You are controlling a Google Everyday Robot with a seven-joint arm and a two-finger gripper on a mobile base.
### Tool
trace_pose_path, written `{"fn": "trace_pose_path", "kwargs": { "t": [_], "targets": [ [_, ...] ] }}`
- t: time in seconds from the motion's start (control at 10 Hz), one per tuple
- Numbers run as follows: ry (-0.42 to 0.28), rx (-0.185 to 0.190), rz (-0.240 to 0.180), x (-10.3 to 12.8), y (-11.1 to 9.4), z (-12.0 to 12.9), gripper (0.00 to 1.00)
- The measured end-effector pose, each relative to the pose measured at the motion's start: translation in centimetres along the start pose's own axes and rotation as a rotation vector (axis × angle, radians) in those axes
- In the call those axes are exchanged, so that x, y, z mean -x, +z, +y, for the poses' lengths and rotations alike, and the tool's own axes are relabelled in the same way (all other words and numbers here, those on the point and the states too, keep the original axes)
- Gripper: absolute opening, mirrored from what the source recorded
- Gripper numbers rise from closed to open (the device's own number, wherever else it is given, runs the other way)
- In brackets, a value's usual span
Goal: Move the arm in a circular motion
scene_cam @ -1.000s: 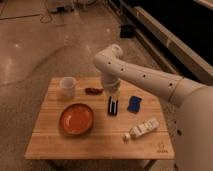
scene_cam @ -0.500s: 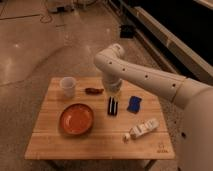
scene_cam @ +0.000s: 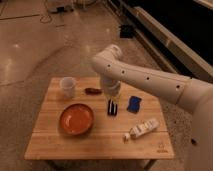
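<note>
The white arm (scene_cam: 150, 80) of thick rounded tube segments with small dark dots reaches in from the right and bends down over the middle of the wooden table (scene_cam: 100, 145). Its narrow dark gripper (scene_cam: 112, 108) hangs well above the table top, between the orange bowl (scene_cam: 77, 119) and the blue object (scene_cam: 134, 103). Nothing shows between its fingers.
A white cup (scene_cam: 67, 86) stands at the back left. A small brown-red item (scene_cam: 92, 91) lies behind the gripper. A white bottle (scene_cam: 141, 129) lies on its side at the front right. Speckled floor surrounds the table; a dark wall rail runs at the right.
The arm has shifted very slightly; the gripper stays over the middle of the table. The objects have not moved.
</note>
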Motion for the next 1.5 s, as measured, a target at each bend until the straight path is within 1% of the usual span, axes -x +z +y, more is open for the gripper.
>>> {"fn": "trace_pose_path", "kwargs": {
  "t": [0.1, 0.3, 0.5, 0.6, 0.7, 0.8, 0.9, 1.0, 1.1, 1.2, 1.3, 1.4, 1.5],
  "targets": [
    [0.014, -0.014, 0.000, -0.3, -0.3, 0.5, 0.44],
    [0.011, -0.013, -0.006, 0.3, -1.7, 1.3, 0.44],
    [0.000, -0.007, -0.008, 0.9, -1.4, 1.7, 0.44],
    [0.002, -0.003, -0.007, 0.7, -1.4, 2.7, 0.44],
    [0.017, -0.011, -0.001, 0.7, -1.7, 2.7, 0.44],
    [0.022, -0.019, 0.001, 0.4, -1.6, 2.5, 0.44],
    [0.003, -0.029, -0.001, -0.8, -1.3, 2.8, 0.44],
    [0.012, -0.027, 0.001, -1.5, -1.2, 3.6, 0.44],
    [0.032, -0.032, -0.002, -1.4, -1.0, 4.1, 0.44],
    [0.038, -0.026, 0.002, -1.0, -0.6, 4.2, 0.44],
    [0.007, -0.029, 0.003, -1.0, -0.6, 3.9, 0.44],
    [-0.006, -0.035, 0.000, -1.2, -0.6, 3.8, 0.44],
    [0.009, -0.045, 0.001, -1.8, -1.0, 3.9, 0.44]
  ]
}}
